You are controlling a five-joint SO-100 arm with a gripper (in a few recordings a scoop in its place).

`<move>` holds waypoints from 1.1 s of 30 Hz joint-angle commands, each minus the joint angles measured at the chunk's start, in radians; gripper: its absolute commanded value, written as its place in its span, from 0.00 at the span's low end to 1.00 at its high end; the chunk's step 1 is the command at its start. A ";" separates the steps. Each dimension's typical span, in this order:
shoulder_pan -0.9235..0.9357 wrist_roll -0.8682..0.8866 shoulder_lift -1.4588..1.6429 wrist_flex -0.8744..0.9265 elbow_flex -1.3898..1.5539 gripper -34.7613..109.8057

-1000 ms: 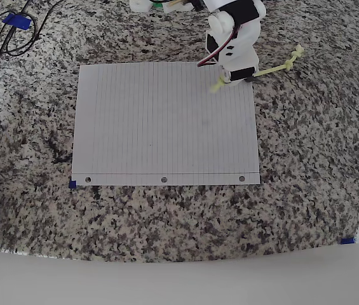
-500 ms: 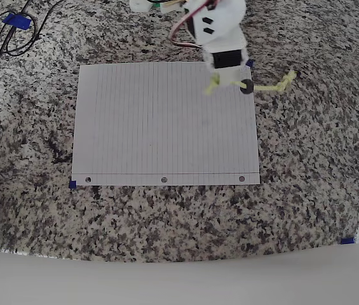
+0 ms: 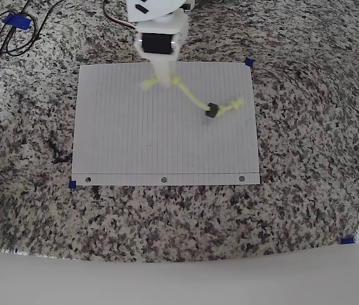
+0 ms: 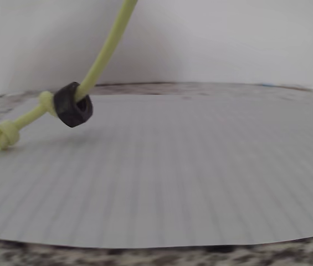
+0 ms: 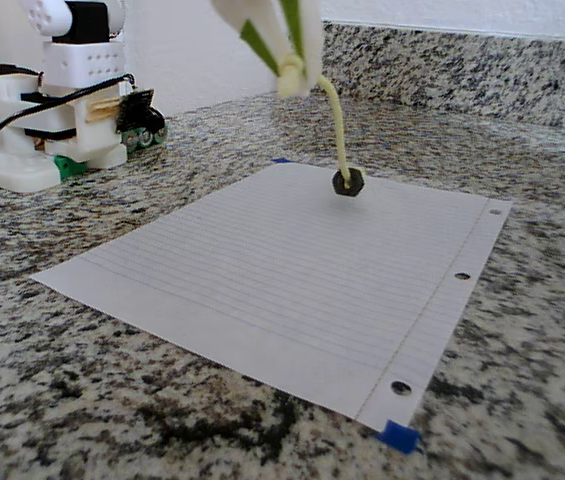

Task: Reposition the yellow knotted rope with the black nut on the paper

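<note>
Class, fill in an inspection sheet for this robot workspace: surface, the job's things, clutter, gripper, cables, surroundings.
Surface: speckled grey granite counter.
Job's things: white lined paper sheet lies flat; thin pale yellow knotted rope hangs from the gripper, its free knotted end low over the sheet; small black nut threaded near that end.
Clutter: blue tape pieces at the paper's corners.
Gripper: white gripper shut on the rope's upper end, above the paper.
Cables: black cable loop at top left in the overhead view.
Surroundings: white wall behind the counter.

Speckled granite counter [image 3: 306,190]; the paper [image 3: 135,146] flat on it, black cables [image 3: 4,35] coiled top-left, blue tape bits [image 5: 399,436].
</note>
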 commanded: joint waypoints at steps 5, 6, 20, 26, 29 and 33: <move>0.190 -0.008 0.175 -0.092 0.109 0.24; 0.213 -0.008 0.192 -0.098 0.124 0.24; 0.543 -0.002 0.356 -0.262 0.282 0.24; 0.699 0.006 0.410 -0.368 0.339 0.24; 0.755 0.009 0.407 -0.437 0.370 0.24; 0.765 0.021 0.416 -0.460 0.411 0.24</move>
